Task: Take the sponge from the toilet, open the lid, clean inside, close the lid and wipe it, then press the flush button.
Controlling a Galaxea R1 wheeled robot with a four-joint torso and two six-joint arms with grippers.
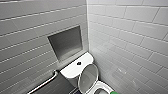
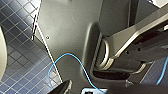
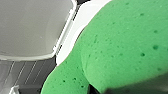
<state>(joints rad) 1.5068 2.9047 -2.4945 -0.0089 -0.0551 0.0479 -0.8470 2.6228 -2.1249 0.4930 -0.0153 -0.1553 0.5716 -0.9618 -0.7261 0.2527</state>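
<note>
Bright green porous sponge [image 3: 120,47] is seen closest to the right wrist camera, over the rim of the white glossy ceramic toilet [image 1: 75,68] and beside the raised white oval plastic lid [image 1: 88,76], whose greyish underside is turned toward the bowl. Whether the right gripper is clamped on the sponge cannot be told. The left gripper's state cannot be told either, above a blue-grey tiled floor [image 2: 20,62].

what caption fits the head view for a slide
Toilet with lid raised in a tiled corner, green sponge near the bowl
</note>
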